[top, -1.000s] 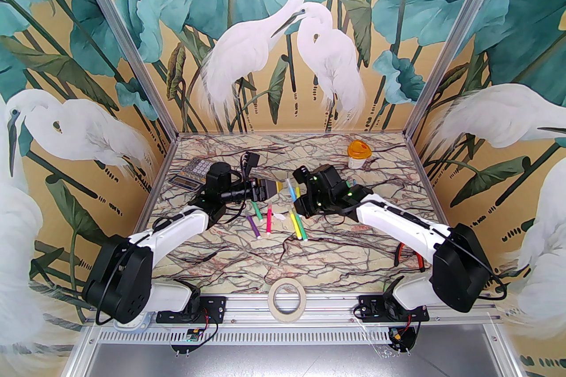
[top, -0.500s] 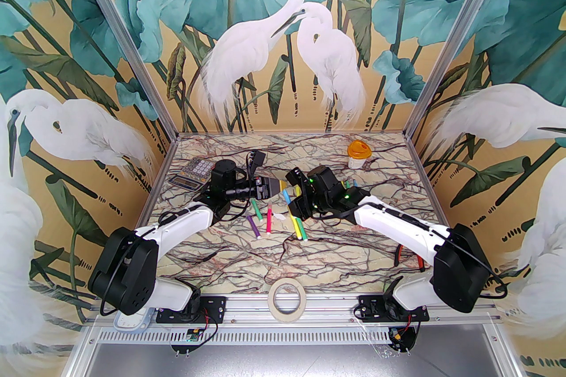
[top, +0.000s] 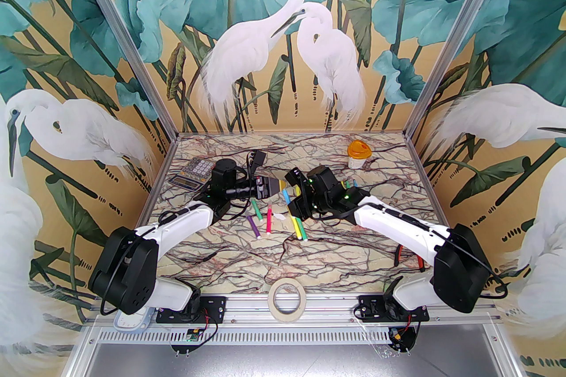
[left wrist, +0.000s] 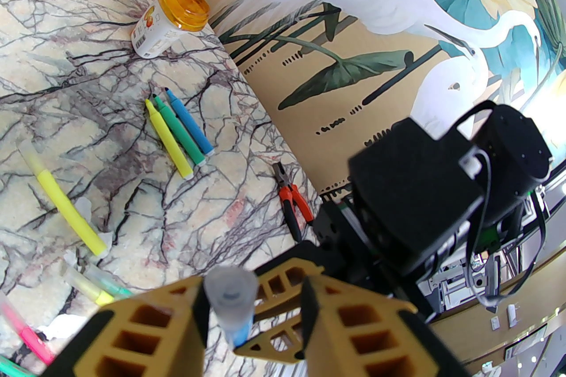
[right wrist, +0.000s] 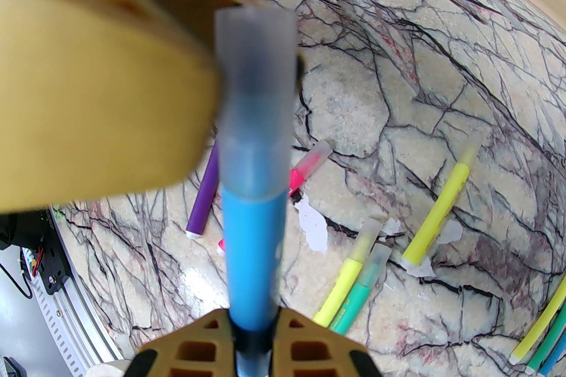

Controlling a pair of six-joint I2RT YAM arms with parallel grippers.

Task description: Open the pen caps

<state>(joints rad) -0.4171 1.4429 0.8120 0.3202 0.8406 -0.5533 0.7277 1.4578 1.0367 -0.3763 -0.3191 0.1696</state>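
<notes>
Clear cap (right wrist: 255, 70) sits on the end of the blue pen (right wrist: 253, 251), which runs up the middle of the right wrist frame, off the table. Right gripper (right wrist: 254, 344) at the bottom edge is pinched tight on the pen's lower body. In the left wrist view the same cap pokes up at bottom centre between the tan fingers of the left gripper (left wrist: 254, 300): jaws spread astride it, the frame-left pad against the cap, the other pad with a gap showing, so no two-sided pinch. In the top view both grippers meet at mid-frame over the marble table (top: 336, 251). Below the held pen lie a purple pen (right wrist: 204, 194), a capped pink pen (right wrist: 305, 169) and a capped yellow pen (right wrist: 442, 207). Three bare-tipped pens (left wrist: 177, 134) lie side by side upper left of the left wrist frame, near an orange-lidded tub (left wrist: 170, 25); red pliers (left wrist: 292, 200) mid-frame.
</notes>
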